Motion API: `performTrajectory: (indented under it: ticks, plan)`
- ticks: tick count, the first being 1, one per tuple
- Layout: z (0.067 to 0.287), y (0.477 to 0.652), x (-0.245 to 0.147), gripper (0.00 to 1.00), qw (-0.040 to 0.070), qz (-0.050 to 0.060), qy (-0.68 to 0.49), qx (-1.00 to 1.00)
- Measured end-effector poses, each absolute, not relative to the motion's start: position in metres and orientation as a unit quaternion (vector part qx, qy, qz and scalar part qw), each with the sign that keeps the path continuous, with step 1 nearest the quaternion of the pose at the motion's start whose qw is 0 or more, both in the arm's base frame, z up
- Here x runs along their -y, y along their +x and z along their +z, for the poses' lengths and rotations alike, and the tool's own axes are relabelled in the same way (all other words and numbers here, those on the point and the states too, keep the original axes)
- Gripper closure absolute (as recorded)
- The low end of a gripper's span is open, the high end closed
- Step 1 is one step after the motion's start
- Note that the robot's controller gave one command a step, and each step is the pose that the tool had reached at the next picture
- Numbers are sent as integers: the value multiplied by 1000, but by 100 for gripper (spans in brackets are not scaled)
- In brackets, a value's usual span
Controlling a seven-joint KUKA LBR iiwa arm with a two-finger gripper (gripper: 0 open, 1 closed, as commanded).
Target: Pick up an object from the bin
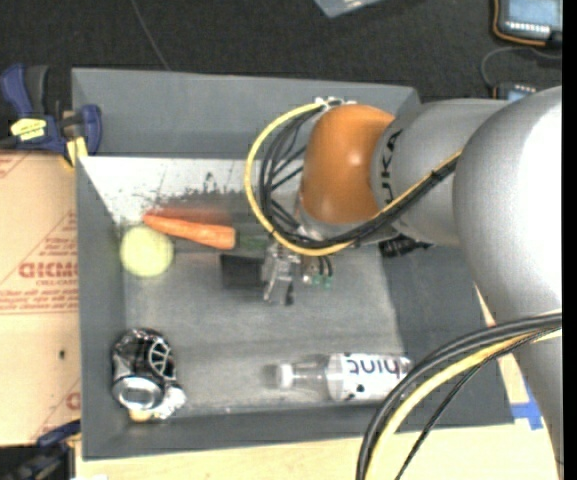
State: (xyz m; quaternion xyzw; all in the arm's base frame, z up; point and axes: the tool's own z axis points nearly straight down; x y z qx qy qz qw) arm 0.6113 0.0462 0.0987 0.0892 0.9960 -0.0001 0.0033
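My gripper (pixel 279 281) hangs under the orange wrist cover, over the middle of the bin floor. A small black block (pixel 238 269) lies right beside it on the left, touching or nearly touching it. Just above that block lies an orange carrot (pixel 192 229), pointing left, away from the gripper. A pale yellow-green ball (pixel 146 252) rests at the carrot's left end.
A clear plastic bottle (pixel 340 376) with a white label lies on its side along the bin's near wall. A black and silver round object (pixel 142 370) sits in the near left corner. The arm covers the bin's right part.
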Motion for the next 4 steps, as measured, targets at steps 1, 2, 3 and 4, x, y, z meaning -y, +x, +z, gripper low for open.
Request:
performTrajectory:
  ticks: [1,2,3,4]
  plan:
    - [115,618,-48,100,10,1,88,-996]
    - [83,613,-42,100,6,0,82,-997]
    - [95,612,-38,100,-1,-1,80,-997]
    - [126,628,-23,100,13,0,68,-998]
